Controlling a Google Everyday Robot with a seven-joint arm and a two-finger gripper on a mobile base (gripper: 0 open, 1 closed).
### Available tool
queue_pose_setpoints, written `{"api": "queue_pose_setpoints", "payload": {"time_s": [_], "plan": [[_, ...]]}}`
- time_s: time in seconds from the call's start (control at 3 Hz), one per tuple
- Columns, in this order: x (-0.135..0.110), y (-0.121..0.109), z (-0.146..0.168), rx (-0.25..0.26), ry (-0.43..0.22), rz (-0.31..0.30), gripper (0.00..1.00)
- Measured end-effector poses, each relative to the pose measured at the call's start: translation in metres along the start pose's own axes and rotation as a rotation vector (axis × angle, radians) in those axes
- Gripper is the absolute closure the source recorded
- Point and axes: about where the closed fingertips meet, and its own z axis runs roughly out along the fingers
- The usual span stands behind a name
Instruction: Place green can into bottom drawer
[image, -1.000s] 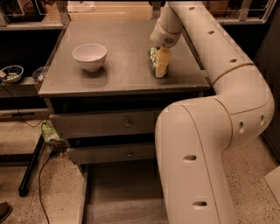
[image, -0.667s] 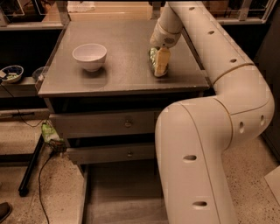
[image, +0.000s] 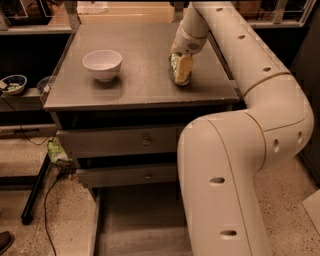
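The fingers have been closing in the last second. The hand (image: 180, 74) sits down over the green can (image: 174, 63) exactly where it was, on the right side of the counter (image: 135, 87), well apart from the white bowl (image: 102, 64). The can rests on the surface, not lifted. I'd judge the task is at the grasp, with the whole carry to come. Whether the hand is clamped on the can or only set about it I cannot tell (its pale body hides the near side). The arm (image: 245, 55) reaches down from the far right. Its big elbow bulks low in front, beside the bottom drawer (image: 142, 225), which stands pulled out near the floor.
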Motion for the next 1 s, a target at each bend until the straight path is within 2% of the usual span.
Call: {"api": "queue_pose_setpoints", "payload": {"time_s": [0.33, 0.67, 1.0], "plan": [[0.0000, 0.0000, 0.0000, 0.000, 0.000, 0.000, 0.94], [0.0000, 0.0000, 0.0001, 0.000, 0.000, 0.000, 1.00], [0.0013, -0.0005, -0.0005, -0.004, 0.002, 0.015, 1.00]]}}
